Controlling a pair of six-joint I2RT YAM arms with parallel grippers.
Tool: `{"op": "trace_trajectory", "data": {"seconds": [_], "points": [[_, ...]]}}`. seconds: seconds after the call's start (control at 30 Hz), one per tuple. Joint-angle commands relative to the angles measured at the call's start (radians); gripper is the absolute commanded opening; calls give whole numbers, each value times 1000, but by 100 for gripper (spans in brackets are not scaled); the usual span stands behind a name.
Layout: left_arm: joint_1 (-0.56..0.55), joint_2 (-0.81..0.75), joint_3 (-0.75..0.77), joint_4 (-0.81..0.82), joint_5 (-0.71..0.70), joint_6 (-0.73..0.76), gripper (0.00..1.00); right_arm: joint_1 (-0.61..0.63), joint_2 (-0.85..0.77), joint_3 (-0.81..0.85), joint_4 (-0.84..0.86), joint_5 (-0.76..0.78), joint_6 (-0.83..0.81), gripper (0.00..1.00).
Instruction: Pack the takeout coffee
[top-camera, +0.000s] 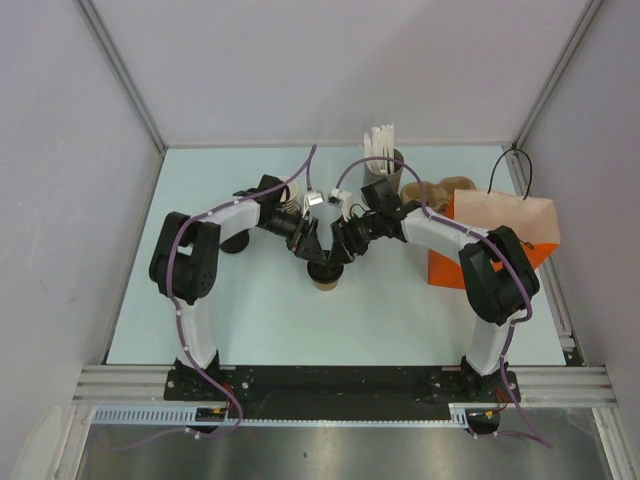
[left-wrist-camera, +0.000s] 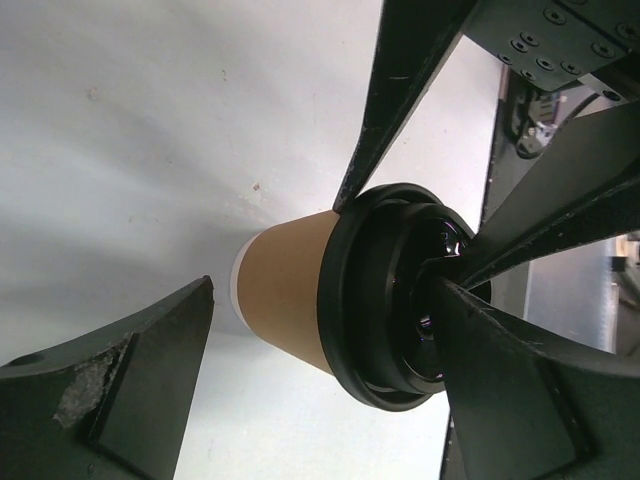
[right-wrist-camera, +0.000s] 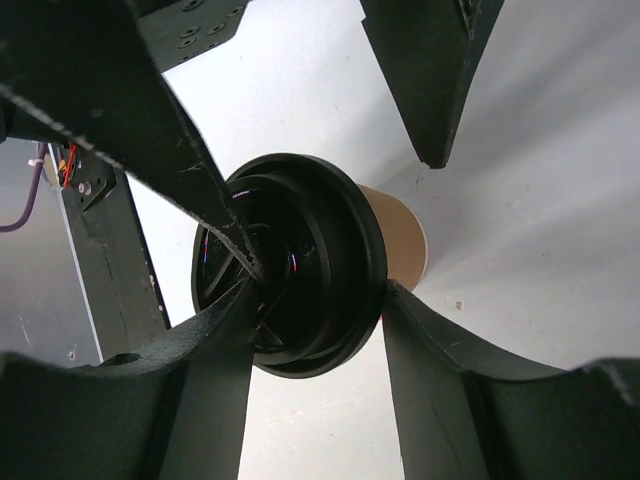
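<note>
An orange paper bag (top-camera: 445, 268) was stood at the right of the pale table (top-camera: 400, 320), with brown paper items (top-camera: 432, 192) heaped just beside it. A dark holder (top-camera: 385, 167) filled with white sticks (top-camera: 381, 140) was set near the far edge. Tan cups (top-camera: 288, 193) were partly seen further left.

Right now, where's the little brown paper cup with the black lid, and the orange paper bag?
Small tan paper cup with round black plastic lid (left-wrist-camera: 285, 295): left wrist view, tan side wall.
Orange paper bag (top-camera: 445, 266): top view, near-left orange corner.
</note>
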Motion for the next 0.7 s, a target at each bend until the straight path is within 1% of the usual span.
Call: {"op": "trace_trajectory", "data": {"seconds": [0.0, 0.2, 0.4, 0.53, 0.67], "points": [[19, 52, 59, -49, 99, 36, 93, 0, 38, -2, -55, 93, -38, 49], [46, 107, 115, -84, 185, 33, 93, 0, 47, -1, -59, 93, -44, 52], [51, 90, 116, -51, 147, 7, 93, 0, 44, -1, -63, 92, -49, 59], [52, 78, 116, -42, 142, -3, 93, 3, 45, -1, -64, 95, -52, 59], [55, 64, 118, -29, 170, -15, 93, 7, 48, 1, -67, 107, -52, 57]]}}
